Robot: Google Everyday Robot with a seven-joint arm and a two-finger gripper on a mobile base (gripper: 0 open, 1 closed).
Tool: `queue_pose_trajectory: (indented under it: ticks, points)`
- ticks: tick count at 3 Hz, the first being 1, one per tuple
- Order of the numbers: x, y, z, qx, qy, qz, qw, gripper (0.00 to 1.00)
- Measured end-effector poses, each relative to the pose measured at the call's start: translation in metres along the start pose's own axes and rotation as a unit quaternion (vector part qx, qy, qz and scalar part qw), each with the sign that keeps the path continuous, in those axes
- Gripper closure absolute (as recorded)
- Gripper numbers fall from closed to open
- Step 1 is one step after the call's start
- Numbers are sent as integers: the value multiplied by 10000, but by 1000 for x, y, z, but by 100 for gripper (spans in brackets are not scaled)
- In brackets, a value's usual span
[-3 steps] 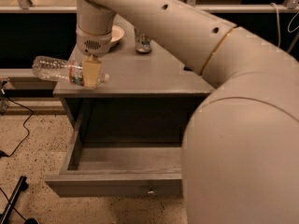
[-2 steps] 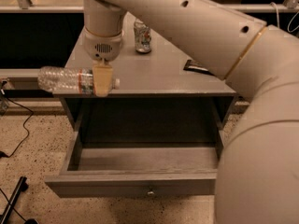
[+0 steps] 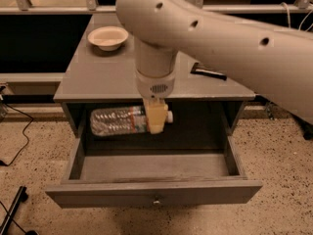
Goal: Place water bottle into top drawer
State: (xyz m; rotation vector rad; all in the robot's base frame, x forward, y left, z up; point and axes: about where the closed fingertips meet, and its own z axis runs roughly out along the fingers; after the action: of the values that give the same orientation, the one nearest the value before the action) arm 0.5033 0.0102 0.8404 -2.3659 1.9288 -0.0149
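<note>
Now the gripper (image 3: 156, 121) hangs above the open top drawer (image 3: 205, 193), clamped on the water bottle (image 3: 113, 121) near its cap, bottle lying sideways. A white bowl (image 3: 108, 37) sits on the cabinet top (image 3: 98, 77).

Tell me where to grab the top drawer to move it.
Its small round knob, centred on the front panel of the top drawer, taken from the front; nothing else sticks out. The gripper is above the open drawer, shut on the water bottle near its cap.
</note>
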Motion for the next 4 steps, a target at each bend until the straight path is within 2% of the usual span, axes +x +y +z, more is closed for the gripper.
queue_pose_trajectory:
  ticks: [1, 2, 3, 4]
  points:
    - [25, 27, 30, -299, 239, 79, 9992, 100]
    - [25, 26, 30, -298, 239, 74, 9992, 100]
    - [30, 26, 63, -259, 274, 255, 9990, 100]
    - [45, 34, 111, -78, 304, 510, 9982, 100]
